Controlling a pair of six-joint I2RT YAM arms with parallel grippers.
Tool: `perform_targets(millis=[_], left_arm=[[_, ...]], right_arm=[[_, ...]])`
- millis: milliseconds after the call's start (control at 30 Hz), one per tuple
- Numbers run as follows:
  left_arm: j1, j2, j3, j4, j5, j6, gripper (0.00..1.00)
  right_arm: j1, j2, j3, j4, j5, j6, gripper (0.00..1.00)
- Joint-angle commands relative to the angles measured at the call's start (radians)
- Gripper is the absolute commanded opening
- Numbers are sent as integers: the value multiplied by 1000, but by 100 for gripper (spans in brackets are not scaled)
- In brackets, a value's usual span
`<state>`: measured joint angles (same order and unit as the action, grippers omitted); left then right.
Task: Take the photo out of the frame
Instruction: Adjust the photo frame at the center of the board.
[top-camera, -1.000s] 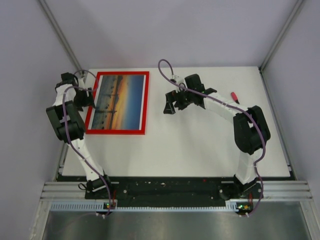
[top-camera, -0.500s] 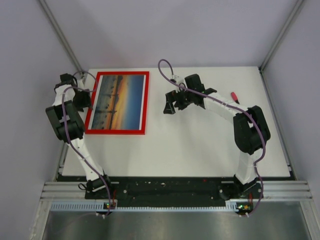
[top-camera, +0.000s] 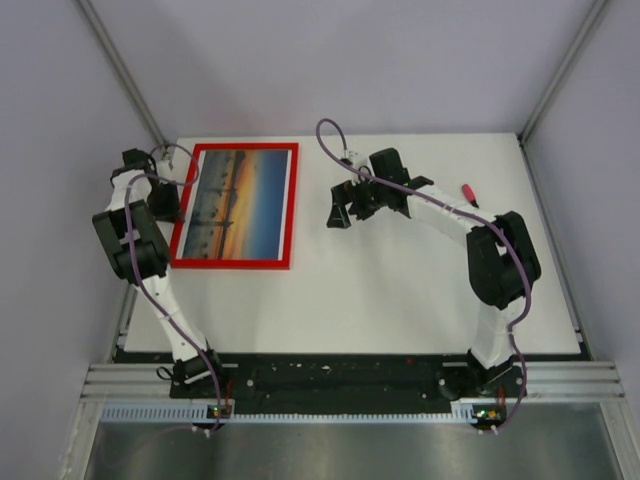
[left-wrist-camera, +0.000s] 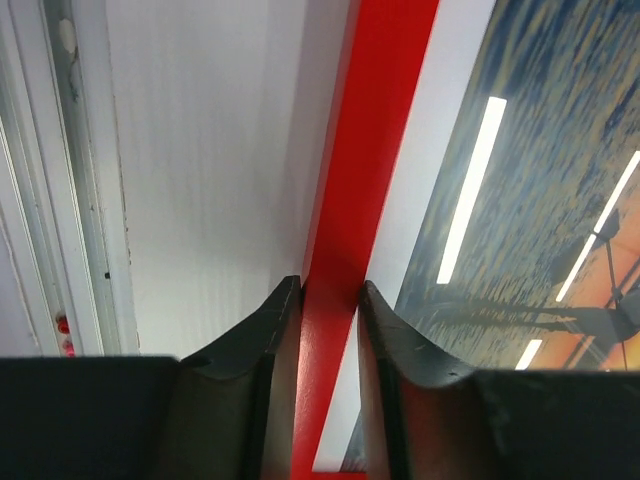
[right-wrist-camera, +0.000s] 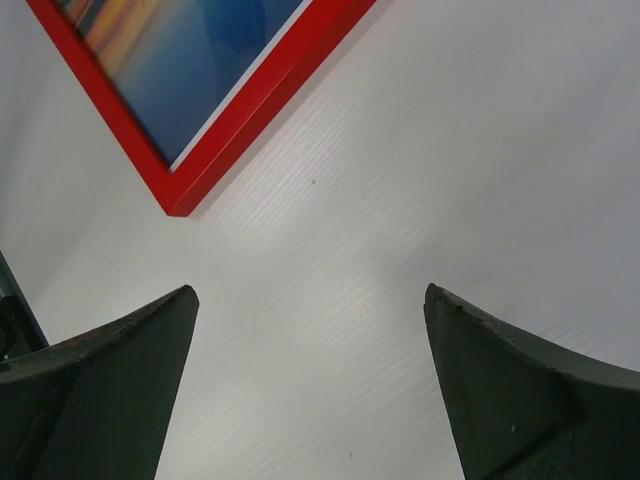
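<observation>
frame (top-camera: 235, 262): flat on table (top-camera: 400, 300) | photo (top-camera: 240, 203): inside it | left fingers (top-camera: 177, 196): at frame's left edge | right fingers (top-camera: 336, 217): apart

I count, on bench (top-camera: 400, 300):
- one frame (top-camera: 235, 263), red, at far left corner
- one photo (top-camera: 240, 200), inside that frame
- one small red object (top-camera: 467, 192), toward far right corner; can't tell what it is
- two grippers: left gripper (left-wrist-camera: 330, 295), right gripper (right-wrist-camera: 310, 300)
- four fingers (right-wrist-camera: 110, 380) total, two per gripper

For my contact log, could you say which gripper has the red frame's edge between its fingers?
The left gripper: its fingers clamp the frame's rail. The right gripper hangs open above the table, touching nothing.
</observation>
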<state>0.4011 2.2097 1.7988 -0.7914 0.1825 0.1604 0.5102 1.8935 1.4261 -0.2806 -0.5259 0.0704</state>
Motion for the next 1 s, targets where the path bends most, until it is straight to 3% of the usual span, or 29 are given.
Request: perform_targets(millis=[0,67,133,367,500,700,967], left_arm=[[7,-19,-22,-11,44,27,21],[4,-39,-41,-25,78,28,20],[2,-60,-68,-25,110,36,11],[-65,-146,-206,-9,126,77,7],[-137,-189,-303,14,101,90,0],[-254,-226,-381,27,95,76,0],[-380,-263,-409,18,135,22,0]], right_arm=[[13,-50,4,23,-17,-17,96],[13,-48,2,23,-17,-15,96],[13,-47,4,21,-19,-15,96],[13,-31,5,18,-22,5,96],[13,-14,0,11,-14,29,96],[-12,-10,-33,8,46,72,96],[-151,-27,-121,1,15,121,93]])
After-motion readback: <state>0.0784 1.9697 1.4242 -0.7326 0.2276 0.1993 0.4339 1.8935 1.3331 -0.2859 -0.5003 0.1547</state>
